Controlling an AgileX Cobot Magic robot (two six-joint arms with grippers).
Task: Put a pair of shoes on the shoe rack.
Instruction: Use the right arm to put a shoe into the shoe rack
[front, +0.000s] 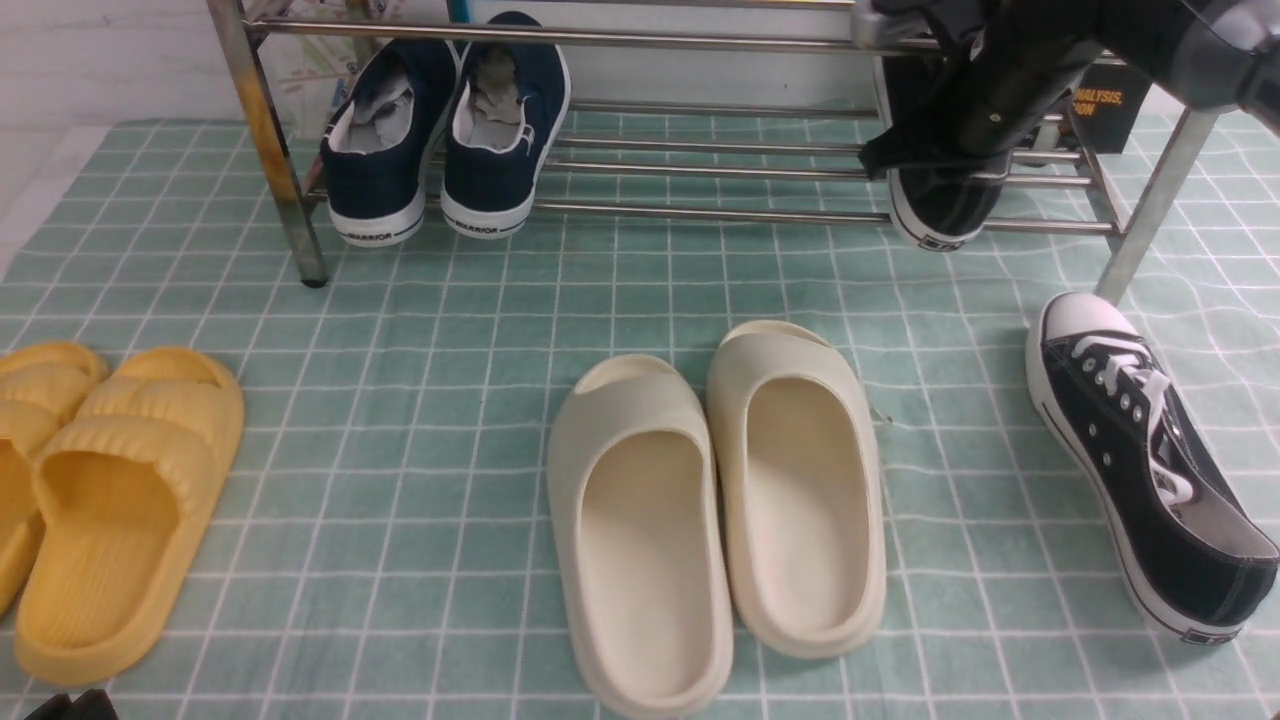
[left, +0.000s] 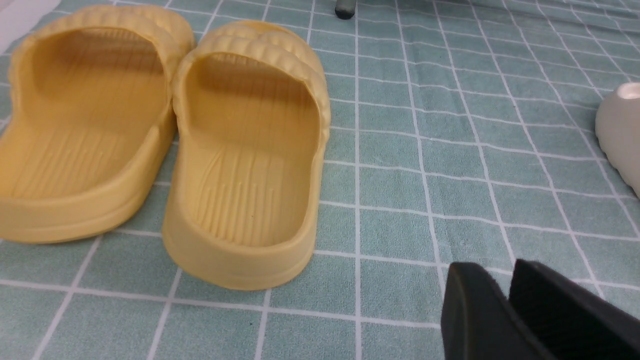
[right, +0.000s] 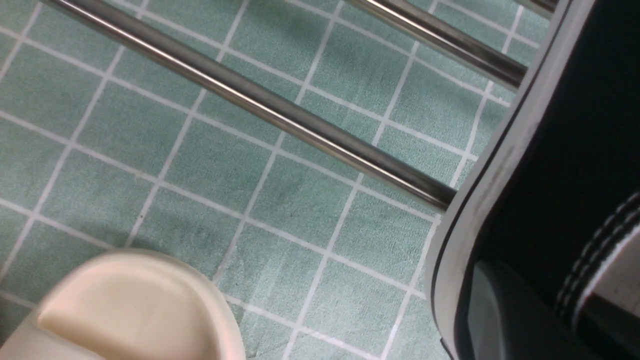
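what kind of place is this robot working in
Probably a staged shoe-tidying setup rather than a real hallway: a chrome rack stands on a checked green cloth, with cream slides and yellow slides set out in front of it.

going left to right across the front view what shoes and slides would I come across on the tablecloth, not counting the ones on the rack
Yellow slides, cream slides, black lace-up sneaker with a white toe cap.
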